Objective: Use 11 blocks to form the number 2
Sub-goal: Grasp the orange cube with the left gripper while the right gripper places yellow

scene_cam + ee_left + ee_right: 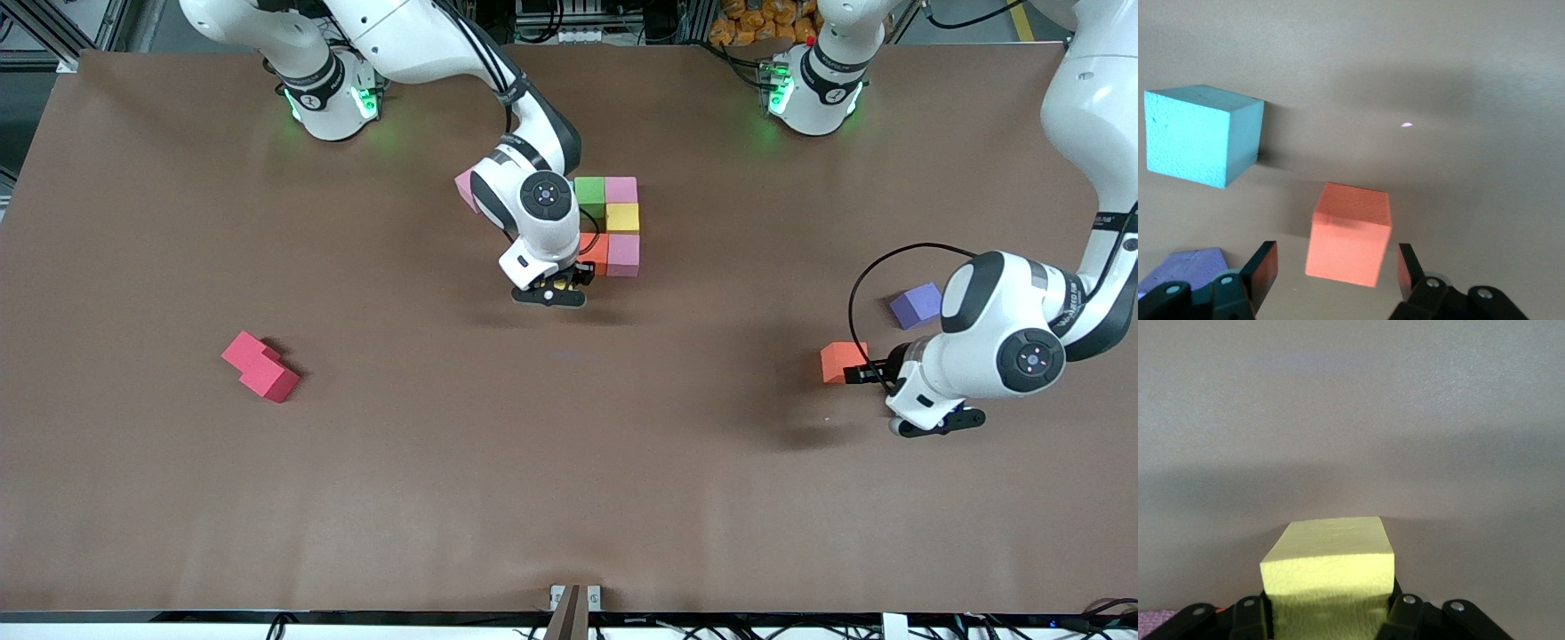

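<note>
- Right gripper (558, 286): jaws clamped on yellow block (1328, 577), beside the orange block (594, 253) of the number 2 (613, 227); seat it flush.
- Left gripper (1337, 270): jaws wide, near the loose orange block (1350, 233); moving.

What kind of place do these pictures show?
Probably a robotics lab: two robot arms are mounted at a brown-covered table with foam blocks, and cables and aluminium framing run along its edges.

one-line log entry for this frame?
right gripper: shut on yellow block, beside partial digit | left gripper: open, near orange block
</note>
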Available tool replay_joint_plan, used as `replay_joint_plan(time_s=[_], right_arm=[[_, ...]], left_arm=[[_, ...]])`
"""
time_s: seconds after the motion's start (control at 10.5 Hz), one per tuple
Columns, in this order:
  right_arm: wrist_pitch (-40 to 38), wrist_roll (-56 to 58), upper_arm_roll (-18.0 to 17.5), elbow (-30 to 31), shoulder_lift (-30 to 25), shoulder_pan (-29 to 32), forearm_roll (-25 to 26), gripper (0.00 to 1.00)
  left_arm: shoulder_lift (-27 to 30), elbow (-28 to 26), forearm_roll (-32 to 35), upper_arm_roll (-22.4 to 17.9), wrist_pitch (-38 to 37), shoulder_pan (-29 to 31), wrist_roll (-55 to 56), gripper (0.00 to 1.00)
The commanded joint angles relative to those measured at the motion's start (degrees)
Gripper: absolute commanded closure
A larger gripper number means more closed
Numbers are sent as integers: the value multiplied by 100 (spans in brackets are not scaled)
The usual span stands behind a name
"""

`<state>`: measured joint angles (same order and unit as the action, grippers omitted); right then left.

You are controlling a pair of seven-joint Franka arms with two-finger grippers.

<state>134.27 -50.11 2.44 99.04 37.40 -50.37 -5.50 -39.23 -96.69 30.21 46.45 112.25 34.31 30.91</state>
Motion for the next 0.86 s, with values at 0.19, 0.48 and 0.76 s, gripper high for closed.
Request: replay_joint_plan(time_s=[0.19, 0.48, 0.76], right_arm=[[186, -157, 72, 335, -14, -113, 111, 70], [196, -305, 64, 326, -14, -105, 111, 0], [134, -367, 64, 283, -40, -61, 85, 0]], left_arm=[[943, -1693, 108, 171, 1497, 742, 205, 19], [935, -1871, 134, 180, 1783, 718, 406, 19], [864, -1871, 231, 180, 1783, 709, 556, 19]])
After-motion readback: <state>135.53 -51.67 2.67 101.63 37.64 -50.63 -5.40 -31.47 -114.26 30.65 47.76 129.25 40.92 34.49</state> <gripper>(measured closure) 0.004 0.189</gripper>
